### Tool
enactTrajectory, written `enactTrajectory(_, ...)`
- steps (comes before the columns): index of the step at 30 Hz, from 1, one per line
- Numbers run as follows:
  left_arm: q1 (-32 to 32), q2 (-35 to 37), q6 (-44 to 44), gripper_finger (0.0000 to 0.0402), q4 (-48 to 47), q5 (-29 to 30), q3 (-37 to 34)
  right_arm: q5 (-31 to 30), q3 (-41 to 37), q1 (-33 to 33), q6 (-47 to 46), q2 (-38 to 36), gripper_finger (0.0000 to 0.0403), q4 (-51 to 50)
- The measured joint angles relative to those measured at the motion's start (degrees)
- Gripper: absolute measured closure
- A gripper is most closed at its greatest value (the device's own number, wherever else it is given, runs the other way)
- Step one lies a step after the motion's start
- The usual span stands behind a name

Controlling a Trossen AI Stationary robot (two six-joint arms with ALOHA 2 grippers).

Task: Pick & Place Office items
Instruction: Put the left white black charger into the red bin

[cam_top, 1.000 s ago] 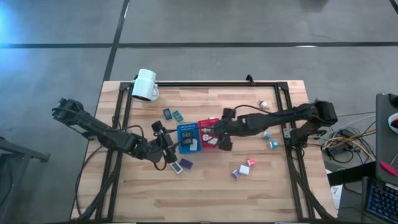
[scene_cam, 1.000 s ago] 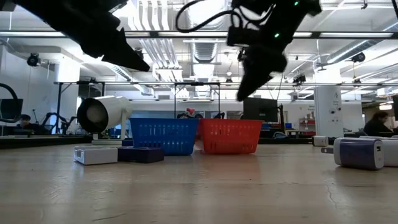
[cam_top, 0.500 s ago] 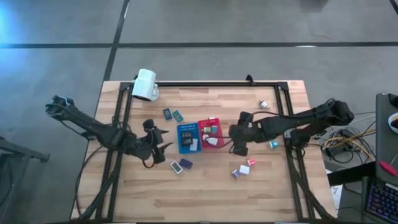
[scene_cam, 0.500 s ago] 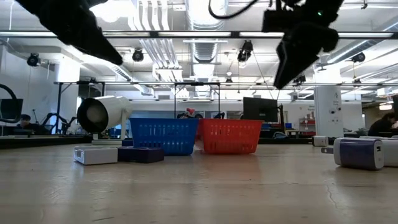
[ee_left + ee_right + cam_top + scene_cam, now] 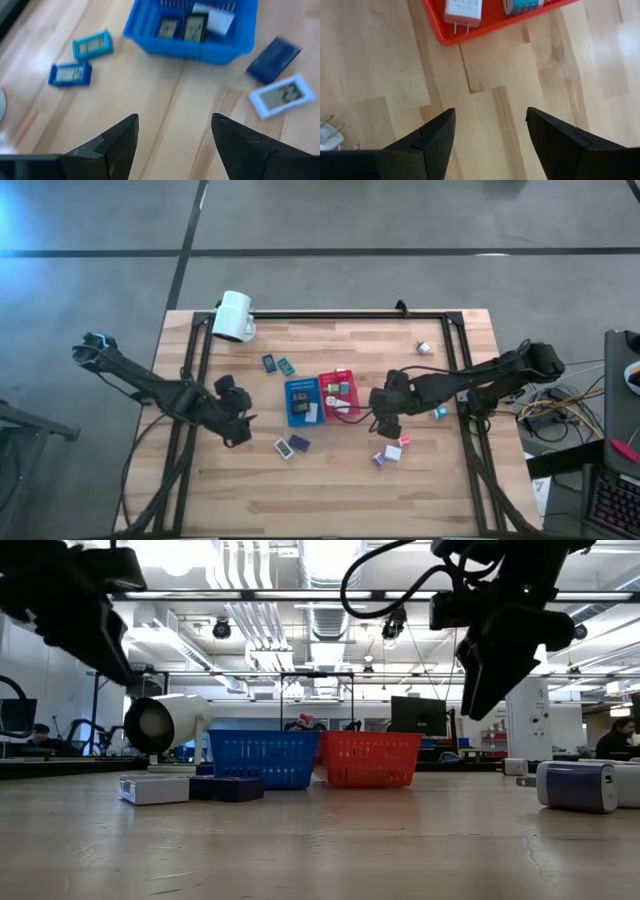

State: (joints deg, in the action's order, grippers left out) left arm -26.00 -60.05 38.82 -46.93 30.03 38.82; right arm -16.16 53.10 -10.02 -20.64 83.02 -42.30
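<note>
We find the blue tray [image 5: 303, 402] and red tray [image 5: 338, 394] side by side at table centre, office items [image 5: 292, 445] scattered around them from 10 to 5 o'clock. The left gripper [image 5: 238, 426] at 8 o'clock and the right gripper [image 5: 385, 423] at 4 o'clock both stand apart, empty. The white display piece [image 5: 277, 95] reads "22".

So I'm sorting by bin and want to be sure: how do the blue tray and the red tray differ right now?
The blue tray is the one nearer the left arm; the red tray sits beside it, nearer the right arm. The blue tray holds flat rectangular pieces, two with dark faces and one white; the red tray holds a white plug-like piece and a teal one. Both are small, open-topped baskets standing upright, side by side, mid-table.
</note>
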Motion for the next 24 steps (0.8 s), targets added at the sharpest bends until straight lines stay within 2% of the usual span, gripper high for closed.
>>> enactTrajectory(5,0.0,0.1,2.2,0.0150,-2.4,-2.2,-1.2,0.0,0.0,0.0,0.1,0.0,0.0163,0.2)
enactTrajectory(16,0.0,0.1,2.4,0.0150,-2.4,-1.5,-1.8,-2.1,0.0,2.3,4.1,0.0,0.0168,0.7)
enactTrajectory(24,0.0,0.1,2.4,0.0151,-1.9,-0.2,-1.8,-7.1,0.0,5.8,10.7,-0.1,0.0168,4.1)
